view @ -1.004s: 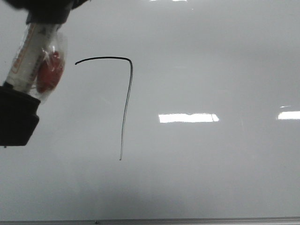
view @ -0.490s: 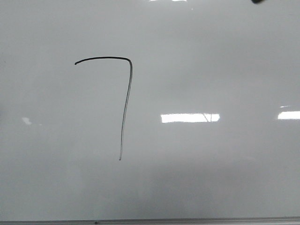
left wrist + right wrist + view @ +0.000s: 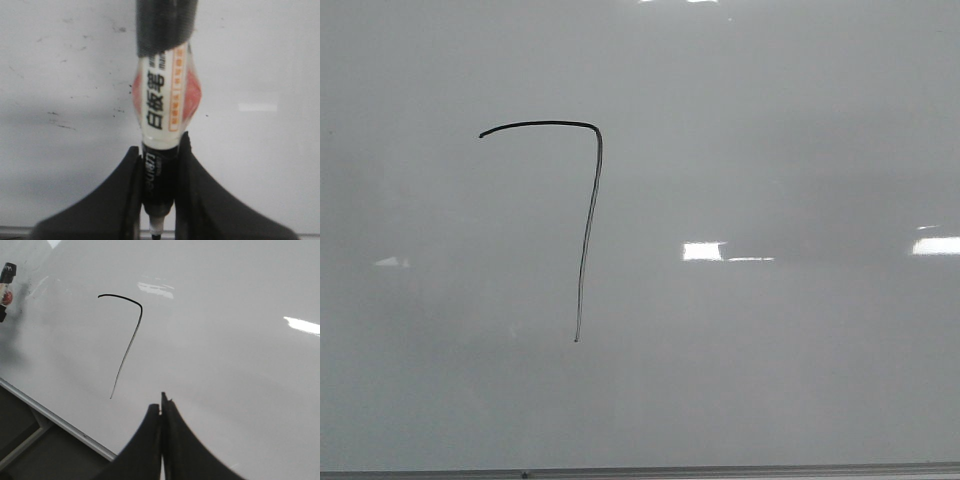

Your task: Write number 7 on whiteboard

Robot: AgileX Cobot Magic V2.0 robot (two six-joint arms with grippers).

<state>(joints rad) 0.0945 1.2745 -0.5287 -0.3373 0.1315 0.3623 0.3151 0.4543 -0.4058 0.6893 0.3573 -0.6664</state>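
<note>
The number 7 [image 3: 588,215] is drawn in thin black line on the whiteboard [image 3: 770,150], left of centre in the front view; no gripper shows there. It also shows in the right wrist view [image 3: 127,337]. My left gripper [image 3: 159,155] is shut on a whiteboard marker [image 3: 162,107] with a white and orange label and black cap end, held above the whiteboard [image 3: 260,65]. My right gripper [image 3: 161,407] is shut and empty, over the whiteboard [image 3: 225,355] to the right of the 7's foot. The marker [image 3: 6,282] peeks in at the far left edge of the right wrist view.
The whiteboard's thin grey metal edge strip [image 3: 720,470] runs along the near side in the front view and diagonally in the right wrist view [image 3: 55,420], with dark floor [image 3: 30,450] beyond it. Bright light glares [image 3: 705,251] lie on the board.
The left gripper with the marker has left the front view, from the upper left a second ago. The glare on the board has shrunk.
</note>
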